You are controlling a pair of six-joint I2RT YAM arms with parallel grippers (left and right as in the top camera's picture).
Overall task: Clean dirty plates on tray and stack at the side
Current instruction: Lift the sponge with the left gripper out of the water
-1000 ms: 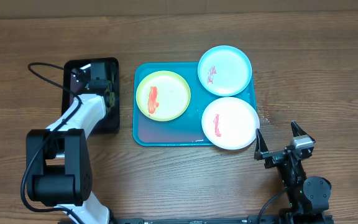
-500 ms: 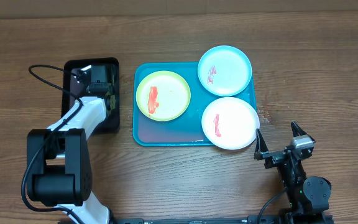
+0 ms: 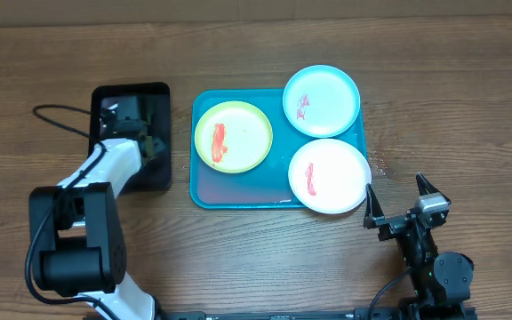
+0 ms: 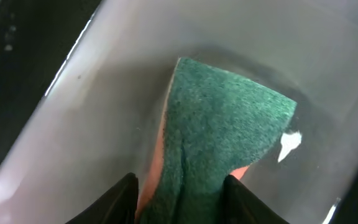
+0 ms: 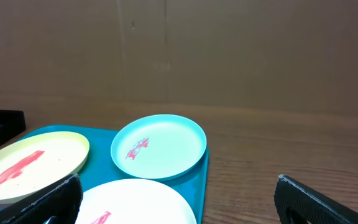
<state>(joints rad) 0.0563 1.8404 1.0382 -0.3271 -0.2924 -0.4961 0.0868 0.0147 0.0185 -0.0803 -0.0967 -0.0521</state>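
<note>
From above, the turquoise tray (image 3: 238, 191) lies mid-table with all three plates on it, each smeared red. The yellow-green plate (image 3: 232, 136) fills the tray's left end. The light blue plate (image 3: 321, 100) sits on the far right corner and the white plate (image 3: 329, 175) on the near right corner, both hanging over the rim. Just beside the tray's left edge lies a smaller black tray (image 3: 156, 173). The left arm reaches into it, so the left gripper (image 3: 139, 124) covers much of its floor, and a black cable (image 3: 56, 111) loops off to the side. The right gripper (image 3: 396, 194) hovers by the table's near right edge, close to the white plate.

From the left wrist, a green sponge (image 4: 229, 124) lies on the black tray's glossy floor, pinched between both fingers.

From the right wrist, the fingers are spread wide with nothing between them. The plates lie ahead, with a plain brown wall (image 5: 229, 50) behind.
</note>
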